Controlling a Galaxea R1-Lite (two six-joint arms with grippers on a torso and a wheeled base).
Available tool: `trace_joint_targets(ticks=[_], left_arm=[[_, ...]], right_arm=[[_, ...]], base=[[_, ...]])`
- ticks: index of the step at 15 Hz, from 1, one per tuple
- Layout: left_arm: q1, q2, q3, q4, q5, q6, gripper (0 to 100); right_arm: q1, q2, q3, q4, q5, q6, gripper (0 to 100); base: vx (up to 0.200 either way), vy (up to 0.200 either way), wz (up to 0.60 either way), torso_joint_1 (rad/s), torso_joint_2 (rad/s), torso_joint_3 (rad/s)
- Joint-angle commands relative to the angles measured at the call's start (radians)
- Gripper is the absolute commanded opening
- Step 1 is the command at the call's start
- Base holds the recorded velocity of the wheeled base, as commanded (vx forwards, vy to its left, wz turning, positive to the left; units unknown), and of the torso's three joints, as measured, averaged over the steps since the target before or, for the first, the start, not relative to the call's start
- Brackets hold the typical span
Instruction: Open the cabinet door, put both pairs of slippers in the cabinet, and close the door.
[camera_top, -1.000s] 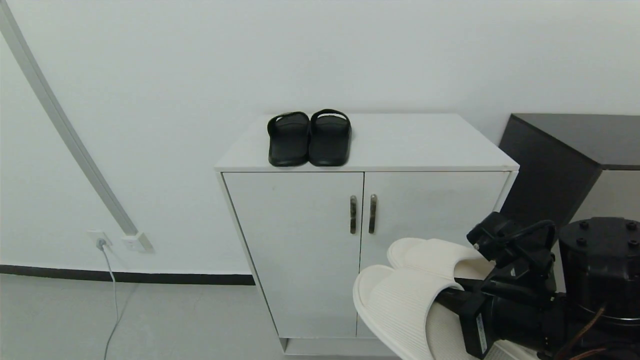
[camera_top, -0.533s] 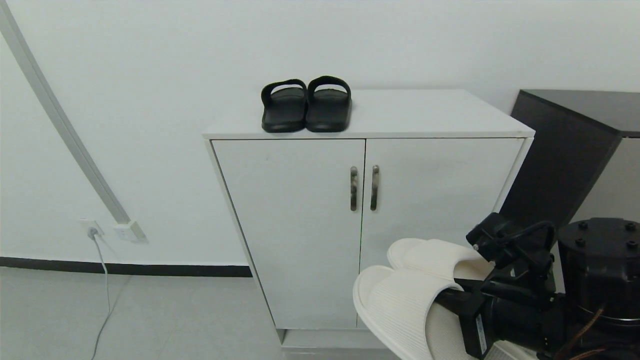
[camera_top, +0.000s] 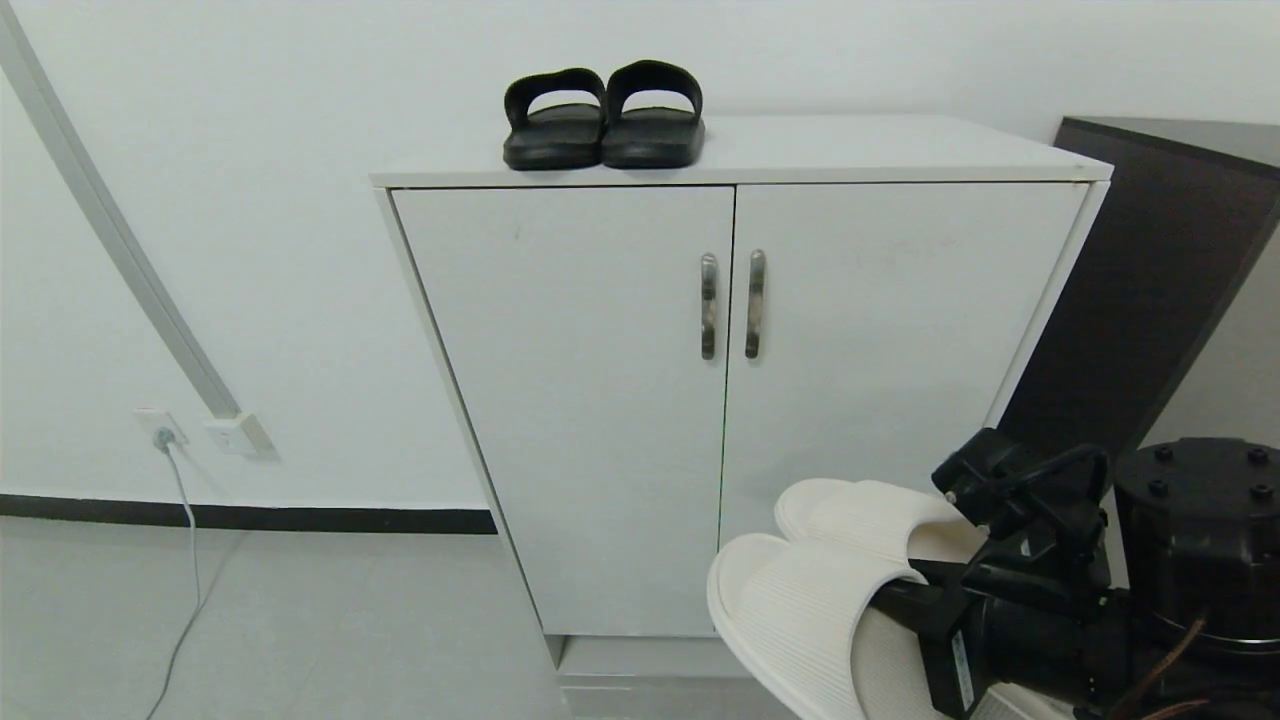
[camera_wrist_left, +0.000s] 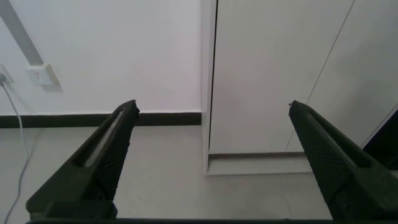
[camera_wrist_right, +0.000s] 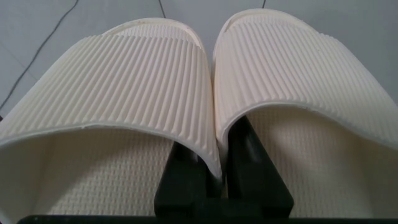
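Slippers, two pairs. One pair of black slides (camera_top: 603, 120) stands side by side on the left half of the white cabinet (camera_top: 880, 148) top. We count two doors (camera_top: 570, 400), both closed, and two vertical metal handles (camera_top: 708, 305) just beside each other at the centre seam. The second pair, ribbed cream slippers (camera_top: 830, 570), hangs low before the right door (camera_top: 880, 330). It is grasped by the right gripper (camera_top: 915, 592), whose fingers (camera_wrist_right: 186, 171) pinch the adjoining inner walls together. The left gripper (camera_wrist_left: 212, 106) is released, jaws spread wide with nothing between them, facing the cabinet's lower left corner. Compared with the earlier frames, the head camera has dropped: the cabinet now sits higher and larger in view, while both pairs keep their places.
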Motion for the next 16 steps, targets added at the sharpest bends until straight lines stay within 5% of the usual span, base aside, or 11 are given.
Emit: trace_joint_targets(ticks=[1,10,11,12,16], left_arm=[[0.000,0.001,0.000,0.000,0.000,0.000,100],[-0.006,0.073,-0.024,-0.005,0.000,-0.003,100],[-0.006,0.167,-0.196,-0.002,-0.003,-0.055,100],[-0.008,0.259,-0.259,-0.003,-0.014,-0.070,100],[-0.008,0.504,-0.293,-0.080,-0.232,-0.044,100]], right_arm=[[0.002,0.000,0.005,-0.002,0.000,-0.005,0],[0.007,0.013,0.020,-0.029,-0.003,-0.015,0],[0.004,0.009,0.031,-0.049,-0.001,-0.015,0],[0.005,0.011,0.037,-0.057,-0.001,-0.017,0],[0.007,0.009,0.054,-0.068,0.002,-0.017,0]], base=[[0.000,0.000,0.00,-0.041,0.43,0.393],[0.000,0.000,0.00,-0.001,0.12,0.117],[0.000,0.000,0.00,0.000,0.00,0.000],[0.000,0.000,0.00,0.000,0.00,0.000],[0.000,0.000,0.00,0.000,0.00,0.000]])
